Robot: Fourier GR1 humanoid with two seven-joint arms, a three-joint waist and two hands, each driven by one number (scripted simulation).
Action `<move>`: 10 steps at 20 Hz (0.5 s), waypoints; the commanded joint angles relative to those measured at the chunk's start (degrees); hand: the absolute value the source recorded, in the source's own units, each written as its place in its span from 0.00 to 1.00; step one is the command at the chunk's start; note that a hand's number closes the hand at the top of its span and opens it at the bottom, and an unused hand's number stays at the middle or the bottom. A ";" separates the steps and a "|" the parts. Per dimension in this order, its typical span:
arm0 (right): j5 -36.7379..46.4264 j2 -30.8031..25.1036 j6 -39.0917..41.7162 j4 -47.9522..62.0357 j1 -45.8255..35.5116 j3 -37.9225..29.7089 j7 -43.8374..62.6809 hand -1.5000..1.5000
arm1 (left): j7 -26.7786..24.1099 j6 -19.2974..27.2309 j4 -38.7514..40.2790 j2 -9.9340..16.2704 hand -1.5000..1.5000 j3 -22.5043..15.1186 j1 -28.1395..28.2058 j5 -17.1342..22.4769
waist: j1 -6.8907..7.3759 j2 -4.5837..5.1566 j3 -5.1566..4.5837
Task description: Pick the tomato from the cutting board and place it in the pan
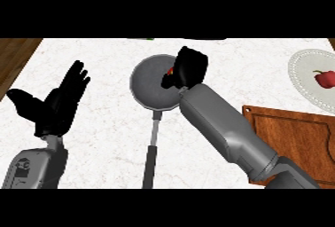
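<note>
The robot's right hand [185, 71] hangs over the right side of the grey pan [152, 84] on the pale marbled surface [104, 133], its black fingers curled round a small red thing of which only a sliver shows at the hand's left edge; by the task this is judged to be the tomato [171, 70], already off the wooden cutting board [294, 137], which lies bare at lower right, partly under the grey forearm. Whether the tomato touches the pan's floor cannot be told, as the hand hides most of it. The pan's long handle [152, 150] runs straight back toward the robot. The left hand [56, 104] rests open at the view's left, fingers up, well apart from the pan. At far right a white plate [302, 77] carries a red pepper [325, 78], not part of the job. A tomato of this kind is likely light, round, smooth-skinned and somewhat soft, so it may slip or roll; a hold round its widest middle, fingers opposite thumb, suits it best, and letting go low over the pan's flat centre would keep it from rolling to the rim.
</note>
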 commanded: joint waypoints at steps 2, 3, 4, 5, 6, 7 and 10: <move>-7.42 0.20 -7.18 3.84 2.91 -2.80 0.97 0.00 | -0.51 -0.40 0.92 -0.50 0.50 -0.78 -0.49 -0.38 | 0.34 0.35 0.03; -9.09 0.20 -7.34 4.11 3.79 -3.26 -1.96 0.00 | -3.62 -0.90 1.70 0.03 0.50 1.08 0.91 0.38 | -0.17 0.19 0.01; -10.65 0.20 -7.36 4.94 3.53 -2.81 -3.25 0.00 | -0.28 0.66 -0.88 -1.43 0.50 -0.72 1.15 -0.27 | 0.03 -0.02 0.05; -11.89 0.20 -8.15 5.69 4.43 -1.73 -5.97 0.00 | 0.50 0.70 0.54 -0.41 0.50 -0.08 -1.32 -0.62 | 0.04 0.16 0.06; -13.43 0.20 -9.24 4.95 5.30 -1.09 -6.09 0.00 | -1.50 0.03 0.23 -1.70 0.50 -1.42 1.39 -0.73 | 0.31 0.09 0.05; -13.87 0.20 -11.11 5.95 4.30 -1.73 -7.48 0.00 | -3.00 -0.25 1.29 -1.24 0.50 -0.66 1.61 -0.74 | 0.60 0.29 0.05; -13.92 0.20 -18.86 3.33 5.74 -2.37 -12.11 0.00 | -1.35 -0.56 1.24 0.21 0.50 1.28 0.91 0.42 | -0.90 -0.07 0.07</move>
